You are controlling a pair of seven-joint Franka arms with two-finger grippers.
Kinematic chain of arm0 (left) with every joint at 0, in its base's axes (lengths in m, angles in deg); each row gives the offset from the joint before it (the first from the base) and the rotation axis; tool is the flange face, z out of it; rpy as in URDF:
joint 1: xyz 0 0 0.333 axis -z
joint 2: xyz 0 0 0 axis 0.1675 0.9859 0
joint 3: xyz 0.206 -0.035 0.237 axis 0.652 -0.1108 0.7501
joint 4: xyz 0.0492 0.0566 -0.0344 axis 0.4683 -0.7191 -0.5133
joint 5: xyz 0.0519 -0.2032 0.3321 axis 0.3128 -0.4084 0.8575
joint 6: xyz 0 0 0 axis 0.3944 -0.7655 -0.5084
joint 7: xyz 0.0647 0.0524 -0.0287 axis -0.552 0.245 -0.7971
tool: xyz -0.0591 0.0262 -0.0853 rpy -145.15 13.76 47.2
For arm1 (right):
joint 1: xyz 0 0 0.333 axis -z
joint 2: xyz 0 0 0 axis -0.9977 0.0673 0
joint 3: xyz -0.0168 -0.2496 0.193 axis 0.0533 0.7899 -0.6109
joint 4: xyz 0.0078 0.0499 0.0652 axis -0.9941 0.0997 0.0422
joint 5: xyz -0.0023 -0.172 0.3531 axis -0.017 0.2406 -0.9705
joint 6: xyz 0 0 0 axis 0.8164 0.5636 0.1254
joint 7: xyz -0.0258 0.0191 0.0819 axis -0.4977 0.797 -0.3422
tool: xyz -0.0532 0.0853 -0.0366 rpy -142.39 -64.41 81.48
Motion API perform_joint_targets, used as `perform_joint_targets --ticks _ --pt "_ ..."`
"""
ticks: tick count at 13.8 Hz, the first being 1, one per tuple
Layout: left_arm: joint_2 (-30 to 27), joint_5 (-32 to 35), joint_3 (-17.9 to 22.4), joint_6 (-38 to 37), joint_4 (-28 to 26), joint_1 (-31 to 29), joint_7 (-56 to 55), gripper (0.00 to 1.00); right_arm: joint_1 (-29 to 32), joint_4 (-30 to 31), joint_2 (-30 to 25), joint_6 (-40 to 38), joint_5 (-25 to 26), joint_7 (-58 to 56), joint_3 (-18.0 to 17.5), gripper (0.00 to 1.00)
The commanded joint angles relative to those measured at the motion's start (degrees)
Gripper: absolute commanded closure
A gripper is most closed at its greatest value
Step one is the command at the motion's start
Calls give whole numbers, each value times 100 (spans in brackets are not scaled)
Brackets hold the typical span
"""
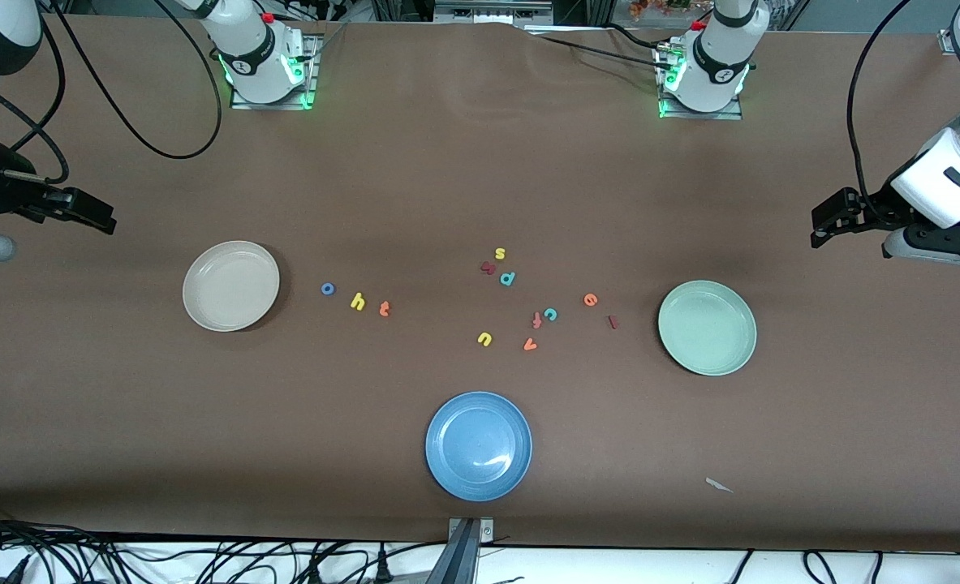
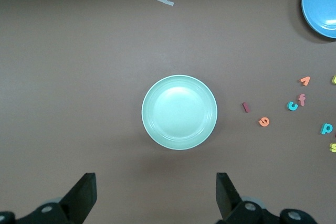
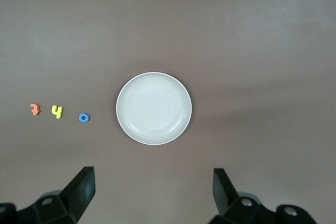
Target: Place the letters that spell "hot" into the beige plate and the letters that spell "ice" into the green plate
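While both arms wait, you see the left gripper (image 2: 155, 198) and right gripper (image 3: 153, 195) spread wide, empty, above the brown table (image 1: 447, 178).

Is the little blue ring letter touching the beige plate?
Apart. The right wrist view shows bare brown table between the blue o and the rim of the beige plate; the front view shows the same gap.

round shallow cream-beige plate (image 1: 230, 285): empty, toward right arm's end | beside it in a row: blue foam ring o (image 1: 328, 288), yellow foam h (image 1: 357, 302), orange foam t (image 1: 384, 308) | round pale mint-green plate (image 1: 707, 327): empty, toward left arm's end | beside it: dark red foam bar i (image 1: 613, 322), orange foam e (image 1: 591, 299), teal foam c (image 1: 550, 314)
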Motion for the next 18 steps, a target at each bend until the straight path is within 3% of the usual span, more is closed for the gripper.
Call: perform_joint_targets --ticks 1,18 --pt "97 111 -28 -210 230 -21 58 0 -17 35 -38 7 39 67 -44 1" --pt "88 111 -19 -413 256 -30 75 0 -26 97 -38 95 75 93 -71 1"
